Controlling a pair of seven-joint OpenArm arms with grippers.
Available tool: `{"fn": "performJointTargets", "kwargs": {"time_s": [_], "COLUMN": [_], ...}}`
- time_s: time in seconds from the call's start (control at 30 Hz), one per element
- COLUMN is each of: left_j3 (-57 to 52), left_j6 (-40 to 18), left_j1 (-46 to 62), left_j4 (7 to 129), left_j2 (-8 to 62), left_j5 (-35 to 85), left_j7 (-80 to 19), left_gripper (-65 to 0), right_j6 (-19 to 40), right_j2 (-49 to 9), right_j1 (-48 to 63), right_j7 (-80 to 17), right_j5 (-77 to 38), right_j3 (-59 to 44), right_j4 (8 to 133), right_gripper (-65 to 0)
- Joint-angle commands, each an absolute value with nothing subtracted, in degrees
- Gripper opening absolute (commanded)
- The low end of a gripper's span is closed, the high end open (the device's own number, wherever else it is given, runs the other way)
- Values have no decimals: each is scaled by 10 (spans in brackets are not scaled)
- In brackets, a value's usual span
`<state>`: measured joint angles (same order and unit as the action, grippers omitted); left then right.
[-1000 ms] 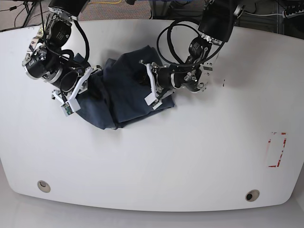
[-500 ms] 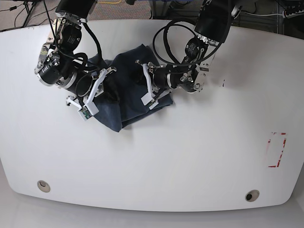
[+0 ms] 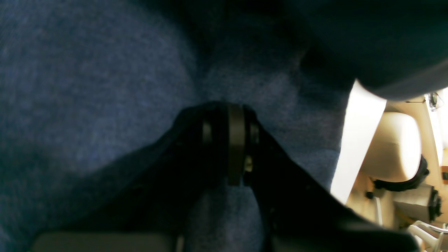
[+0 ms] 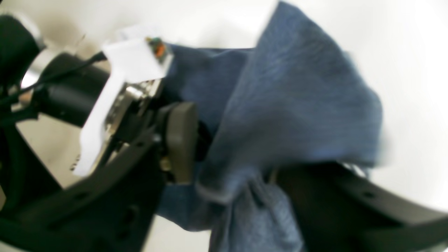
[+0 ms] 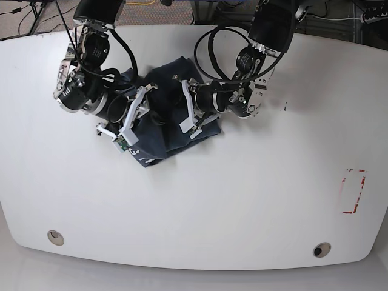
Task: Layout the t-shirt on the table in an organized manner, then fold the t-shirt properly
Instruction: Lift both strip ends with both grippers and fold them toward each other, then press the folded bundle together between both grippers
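Note:
The dark blue t-shirt (image 5: pixel 167 115) lies bunched in a heap on the white table (image 5: pixel 242 200), between my two arms. My left gripper (image 5: pixel 174 104) reaches into the heap from the right. In the left wrist view its pads (image 3: pixel 232 140) are pressed together on the t-shirt (image 3: pixel 87 87) cloth. My right gripper (image 5: pixel 145 121) comes in from the left. In the right wrist view the right gripper (image 4: pixel 245 164) stands open, and a fold of the t-shirt (image 4: pixel 297 105) hangs between its fingers and over the right-hand one. Some white lettering shows.
A red-outlined rectangle (image 5: pixel 353 191) marks the table at the right. Two round grommet holes (image 5: pixel 56 237) (image 5: pixel 322 249) sit near the front edge. The left arm's white bracket (image 4: pixel 115 80) is close beside my right gripper. Cables loop above the left arm (image 5: pixel 212 48).
The right arm has moved to the right and pushed the t-shirt into a tighter heap, and its jaws have opened. The left arm has shifted slightly left and stays shut.

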<state>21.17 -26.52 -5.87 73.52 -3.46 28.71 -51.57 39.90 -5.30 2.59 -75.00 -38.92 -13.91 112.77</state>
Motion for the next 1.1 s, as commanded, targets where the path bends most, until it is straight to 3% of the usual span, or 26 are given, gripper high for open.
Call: {"fn": "performJointTargets", "kwargs": {"time_s": [0.0, 0.23, 0.7, 1.07], "left_j3": [211, 210, 153, 90], "left_j6": [-259, -259, -262, -298], "left_j1": [-65, -64, -36, -29], "left_j4": [749, 769, 865, 915], "left_j2": [-35, -35, -33, -3], "left_j5": [273, 274, 275, 336], "left_j7": [-528, -529, -530, -531], "left_gripper": [-611, -542, -392, -360], "right_j6": [400, 400, 400, 400], "right_j2": [-54, -53, -58, -58], "right_j1": [17, 17, 4, 3], "right_j7": [-734, -734, -733, -735], "right_j5": [-385, -369, -368, -368], "right_j3": [-128, -87, -81, -80], "right_j4": [1138, 1139, 1139, 1140], "right_gripper": [-309, -233, -233, -233]}}
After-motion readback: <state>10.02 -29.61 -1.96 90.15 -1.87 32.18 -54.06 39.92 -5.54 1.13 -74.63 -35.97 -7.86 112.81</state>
